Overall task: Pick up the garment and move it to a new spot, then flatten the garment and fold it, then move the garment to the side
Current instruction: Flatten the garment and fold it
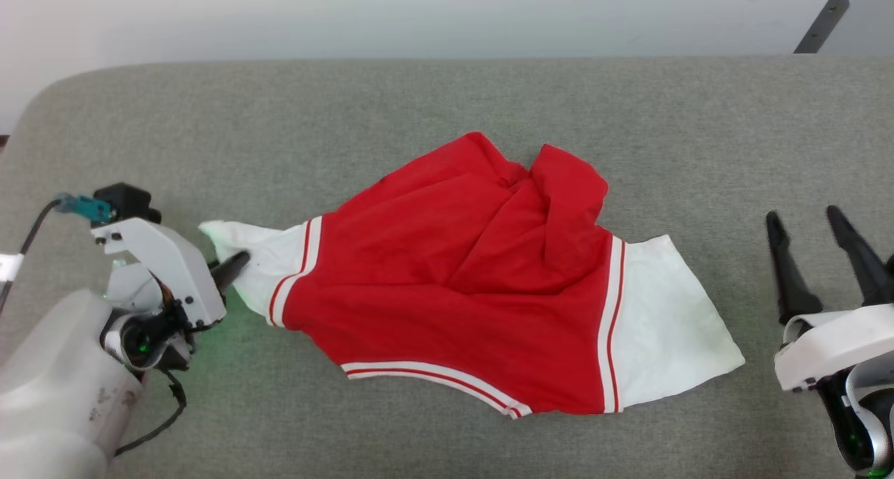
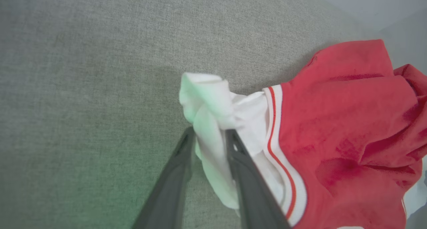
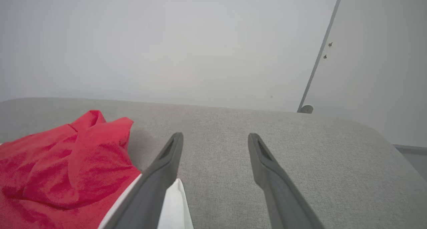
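My left hand [image 2: 210, 133] straddles the shirt [image 1: 461, 276] by its white sleeve — gripped or loose, can't tell — right hand [image 1: 803, 215] wide open.

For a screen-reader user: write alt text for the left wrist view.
Two dark fingers of the left gripper straddle the bunched white sleeve of a red garment lying crumpled on a grey fabric surface. Whether they pinch it is unclear.
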Controlling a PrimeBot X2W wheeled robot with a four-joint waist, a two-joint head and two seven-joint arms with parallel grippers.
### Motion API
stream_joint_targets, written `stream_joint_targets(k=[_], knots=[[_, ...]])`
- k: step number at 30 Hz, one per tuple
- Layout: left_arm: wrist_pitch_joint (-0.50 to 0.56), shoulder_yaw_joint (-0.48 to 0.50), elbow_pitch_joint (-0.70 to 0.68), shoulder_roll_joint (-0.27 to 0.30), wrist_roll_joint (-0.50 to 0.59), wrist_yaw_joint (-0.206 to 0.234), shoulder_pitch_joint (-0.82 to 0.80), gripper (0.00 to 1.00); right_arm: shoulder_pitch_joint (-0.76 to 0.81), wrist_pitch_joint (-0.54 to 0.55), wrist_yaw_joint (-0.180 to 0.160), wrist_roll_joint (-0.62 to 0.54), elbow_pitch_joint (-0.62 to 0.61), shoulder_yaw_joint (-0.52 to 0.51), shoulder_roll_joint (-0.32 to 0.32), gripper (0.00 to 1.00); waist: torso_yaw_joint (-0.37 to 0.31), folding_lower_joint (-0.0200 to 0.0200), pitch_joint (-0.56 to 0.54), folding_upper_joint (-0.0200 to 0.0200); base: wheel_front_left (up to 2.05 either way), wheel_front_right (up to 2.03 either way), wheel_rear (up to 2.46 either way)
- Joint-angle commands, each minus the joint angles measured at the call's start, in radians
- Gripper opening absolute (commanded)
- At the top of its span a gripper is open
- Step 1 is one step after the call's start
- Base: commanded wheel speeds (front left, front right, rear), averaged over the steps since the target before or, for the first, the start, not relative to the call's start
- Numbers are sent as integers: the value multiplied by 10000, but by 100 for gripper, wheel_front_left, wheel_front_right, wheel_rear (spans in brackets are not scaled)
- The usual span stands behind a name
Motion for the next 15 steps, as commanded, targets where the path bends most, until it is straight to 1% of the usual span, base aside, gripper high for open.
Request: stream_joint_targets(k=[1, 4, 6, 9, 11, 14, 15], knots=[[-161, -28, -5, 38, 115, -41, 36, 100, 117, 69, -7, 15, -43, 99, -121, 100, -51, 0, -35, -1, 0, 0, 0], [-933, -159, -185, 173, 528, -107, 198, 100, 246, 379, -7, 79, -108, 668, -626, 100, -74, 0, -107, -1, 0, 0, 0], [-1694, -182, -462, 270, 795, -137, 392, 100, 355, 650, -7, 133, -131, 1199, -1071, 100, -76, 0, -173, -1, 0, 0, 0], [-3072, -245, -1015, 418, 1339, -149, 788, 100, 516, 1159, -7, 415, -236, 2166, -1931, 100, 11, 0, -255, -1, 0, 0, 0], [-3968, -252, -1402, 427, 1662, -31, 1211, 100, 620, 1583, -7, 698, -360, 3017, -2612, 100, 113, 0, -312, -1, 0, 0, 0], [-5188, -168, -2005, 303, 1917, 374, 1909, 100, 670, 2302, -8, 1305, -630, 4292, -3736, 100, 304, 0, -377, -1, 0, 0, 0], [-5489, -117, -2214, 240, 1967, 573, 2161, 100, 648, 2554, -7, 1577, -768, 4795, -4099, 100, 384, 0, -390, -1, 0, 0, 0]])
